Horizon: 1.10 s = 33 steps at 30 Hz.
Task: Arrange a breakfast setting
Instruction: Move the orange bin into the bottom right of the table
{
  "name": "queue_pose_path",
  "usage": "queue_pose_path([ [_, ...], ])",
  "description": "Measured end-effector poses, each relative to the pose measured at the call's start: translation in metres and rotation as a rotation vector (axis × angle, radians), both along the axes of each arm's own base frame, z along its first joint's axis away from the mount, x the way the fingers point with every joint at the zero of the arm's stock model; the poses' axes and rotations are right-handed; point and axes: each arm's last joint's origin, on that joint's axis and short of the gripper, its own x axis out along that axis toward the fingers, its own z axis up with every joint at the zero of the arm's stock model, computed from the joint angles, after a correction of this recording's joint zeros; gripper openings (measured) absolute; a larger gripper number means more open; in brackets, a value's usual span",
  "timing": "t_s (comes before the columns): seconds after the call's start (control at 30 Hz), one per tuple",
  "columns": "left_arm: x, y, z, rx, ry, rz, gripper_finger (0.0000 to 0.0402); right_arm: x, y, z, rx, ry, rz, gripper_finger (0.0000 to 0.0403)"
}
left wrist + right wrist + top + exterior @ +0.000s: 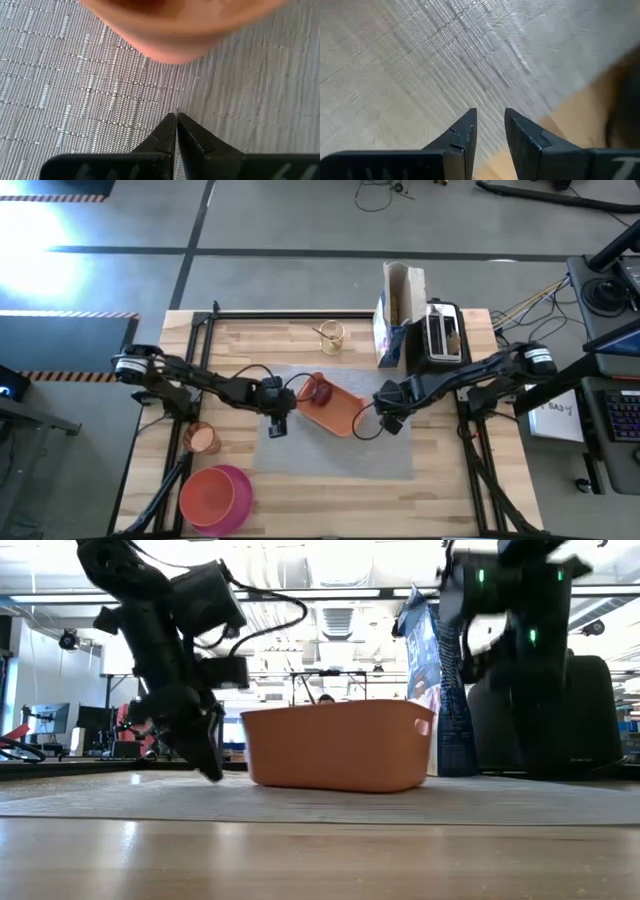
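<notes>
The grey woven placemat [340, 452] lies in the table's middle. An orange tray [345, 416] stands on it with the red apple [320, 390] inside. My left gripper [277, 427] is shut and points down at the mat beside the tray's left corner [170, 50]. My right gripper [388, 423] is slightly open and empty above the mat by the tray's right corner. The orange cup [203, 438] stands left of the mat. The pink plate [238, 480] with the orange bowl [205, 498] is at the near left. The gold spoon [330, 335] stands in a holder at the far side. I cannot make out the toast. My left gripper's shut fingertips [172, 122] come down from above to the placemat's surface [175, 102] just beside the tray. In the low view the tips [213, 775] reach mat level, but I cannot tell whether they touch it.
A black-and-silver toaster [443, 332] and an upright bag [400, 310] stand at the far right. Bare wood shows along the table's near edge [340, 505] and on the right [440, 450].
</notes>
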Motion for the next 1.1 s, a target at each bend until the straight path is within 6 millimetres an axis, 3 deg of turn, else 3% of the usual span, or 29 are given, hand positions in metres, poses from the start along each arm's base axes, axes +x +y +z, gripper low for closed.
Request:
queue_pose_path([
  [0.1, 0.002, 0.000, 0.026, -0.010, -0.095, 0.008, 0.0001, 0.000, 0.002, 0.027, -0.031, -0.044, 0.006, 0.0091],
  [0.2, -0.006, 0.000, 0.038, -0.035, -0.114, 0.038, 0.0001, 0.002, 0.006, 0.051, -0.037, -0.153, 0.017, 0.0091],
  [0.4, -0.013, -0.011, 0.060, -0.100, -0.211, 0.026, 0.0001, 0.010, 0.015, 0.070, 0.009, -0.333, 0.110, 0.0091],
  [0.53, -0.016, -0.026, 0.065, -0.112, -0.233, -0.033, 0.0001, 0.019, 0.027, 0.073, 0.062, -0.444, 0.308, 0.0091],
  [0.77, -0.020, -0.047, 0.065, -0.129, -0.229, -0.105, 0.0001, 0.026, 0.044, 0.077, -0.086, -0.548, 0.734, 0.0091],
  [0.9, -0.021, -0.052, 0.065, -0.146, -0.230, -0.107, 0.0001, 0.033, 0.045, 0.076, -0.139, -0.569, 0.821, 0.0091],
  [1.1, -0.022, -0.056, 0.065, -0.153, -0.231, -0.106, 0.0001, 0.050, 0.049, 0.053, -0.180, -0.460, 0.953, 0.0108],
])
